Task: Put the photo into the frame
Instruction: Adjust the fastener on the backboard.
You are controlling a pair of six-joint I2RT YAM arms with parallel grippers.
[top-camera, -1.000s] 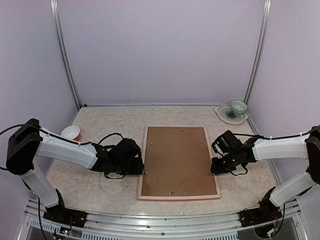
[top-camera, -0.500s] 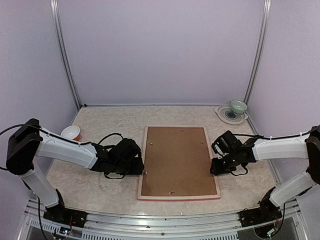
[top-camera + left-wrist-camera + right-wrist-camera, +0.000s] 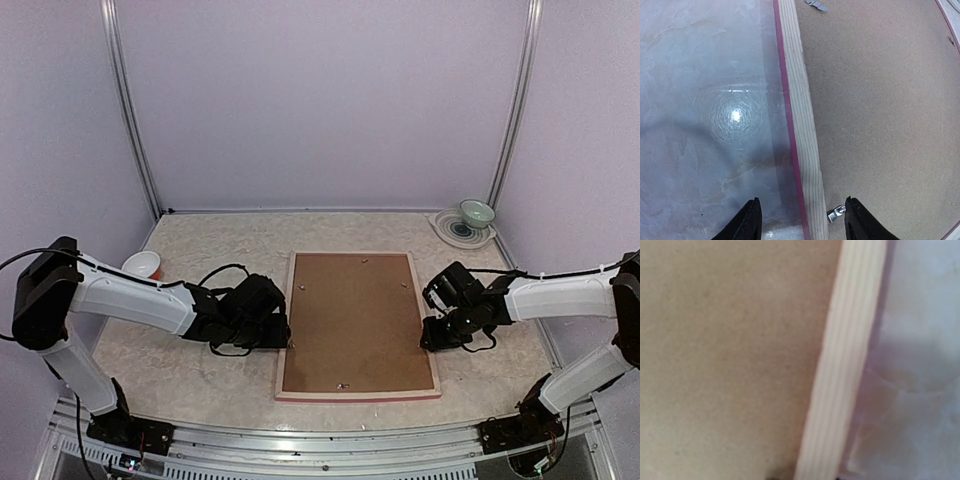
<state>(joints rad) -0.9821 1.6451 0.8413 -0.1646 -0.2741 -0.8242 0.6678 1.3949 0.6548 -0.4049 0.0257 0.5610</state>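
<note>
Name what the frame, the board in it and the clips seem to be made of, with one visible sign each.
The frame looks like bare pale wood: straight grain lines, with a pink painted edge. The board is probably raw fibreboard: matt brown, finely speckled, no grain. The clips seem metal: grey and glinting.

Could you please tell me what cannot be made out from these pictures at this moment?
1. The photo: it shows in no view. The backing board covers the opening of the frame, so whether the photo lies underneath cannot be told.
2. The right gripper: how far open it is is unclear. Its wrist view is blurred and the bottom edge cuts off the fingers. In the top view the wrist hides them.
</note>
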